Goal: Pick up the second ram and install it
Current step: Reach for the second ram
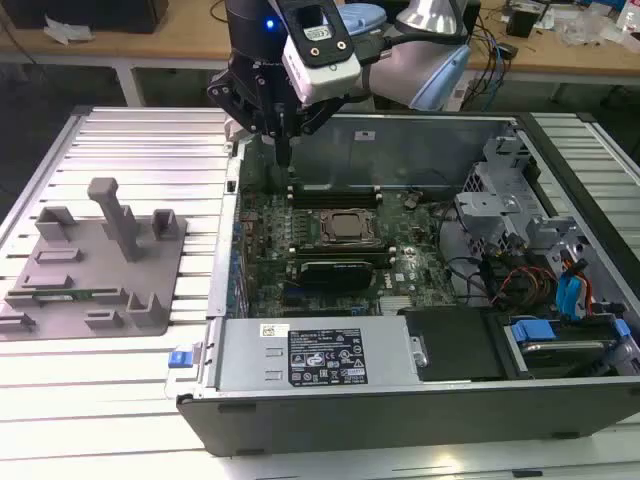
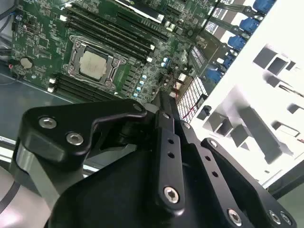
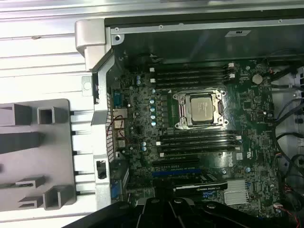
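The gripper (image 1: 284,152) hangs over the motherboard (image 1: 268,240) near the back wall of the open case (image 1: 400,420), jaws together, holding nothing. The ram (image 1: 80,294) stands on edge in the grey tray (image 1: 70,262), well apart, on the exterior view's left

Shiny silver and pale blue round arm (image 1: 425,60), white box-shaped camera (image 1: 320,45), small blue light (image 1: 268,24), black metal gripper (image 1: 283,150) with round silver screws (image 2: 172,194)
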